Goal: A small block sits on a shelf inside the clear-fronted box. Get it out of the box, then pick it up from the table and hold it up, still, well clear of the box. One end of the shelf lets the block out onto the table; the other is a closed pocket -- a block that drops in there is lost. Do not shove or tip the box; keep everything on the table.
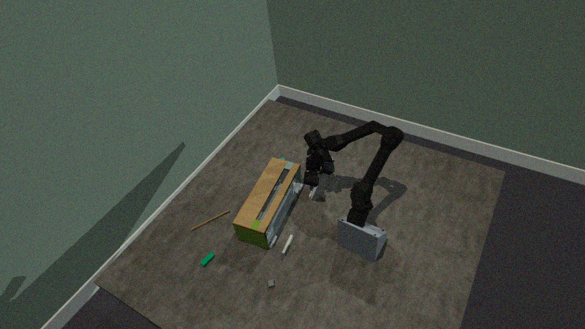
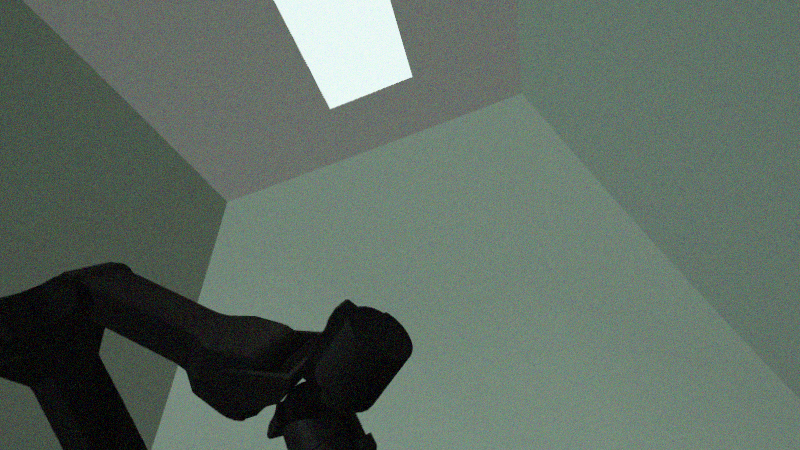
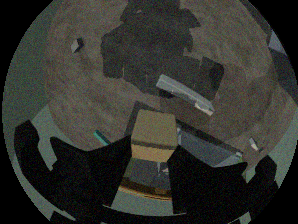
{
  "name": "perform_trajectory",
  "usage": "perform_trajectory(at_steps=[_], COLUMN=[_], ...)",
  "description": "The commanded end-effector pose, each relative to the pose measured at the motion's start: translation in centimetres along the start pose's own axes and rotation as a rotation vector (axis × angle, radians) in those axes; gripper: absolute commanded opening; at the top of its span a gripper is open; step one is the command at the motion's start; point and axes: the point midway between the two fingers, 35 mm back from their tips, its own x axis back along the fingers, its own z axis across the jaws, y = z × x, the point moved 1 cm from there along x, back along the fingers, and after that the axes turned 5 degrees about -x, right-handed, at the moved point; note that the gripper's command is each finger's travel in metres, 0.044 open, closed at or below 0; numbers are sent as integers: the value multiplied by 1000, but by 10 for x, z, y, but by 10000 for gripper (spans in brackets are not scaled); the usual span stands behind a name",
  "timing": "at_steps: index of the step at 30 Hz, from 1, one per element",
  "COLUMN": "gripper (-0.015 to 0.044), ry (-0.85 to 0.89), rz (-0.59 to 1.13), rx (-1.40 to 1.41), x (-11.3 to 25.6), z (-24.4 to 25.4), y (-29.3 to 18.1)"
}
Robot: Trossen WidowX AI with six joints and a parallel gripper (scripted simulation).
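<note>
The clear-fronted box [image 1: 259, 192] [image 3: 207, 147] stands upright, with a slotted wooden top and a green near end in the top view. My gripper [image 1: 319, 173] [image 3: 154, 145] points down beside the box's far end, on the robot side. It is shut on a tan block [image 3: 154, 128], whose sides meet both fingers in the wrist view. The fingers hide the block in the top view, and its height over the table cannot be told. The exterior view shows the arm but not the fingertips.
A pale bar [image 1: 312, 193] [image 3: 185, 95] lies close to the gripper. A white bar [image 1: 287, 244], green block [image 1: 207, 259], grey cube [image 1: 270, 283] and wooden stick [image 1: 210, 220] lie around the box. A teal piece [image 1: 282, 159] [image 3: 101, 137] is behind its far end.
</note>
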Motion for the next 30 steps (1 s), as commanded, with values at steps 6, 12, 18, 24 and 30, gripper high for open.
perform_trajectory(at_steps=[6,12,18,24,30], gripper=[0,0,0,0,0], ry=[-4,-9,-15,-23,-31], rz=[-19,-30,-40,-50,-60], rx=[379,623,869,1114,1360], x=[8,13,19,24,29], z=[-8,-13,-18,-22,-27], y=[-1,-1,-1,-1,0])
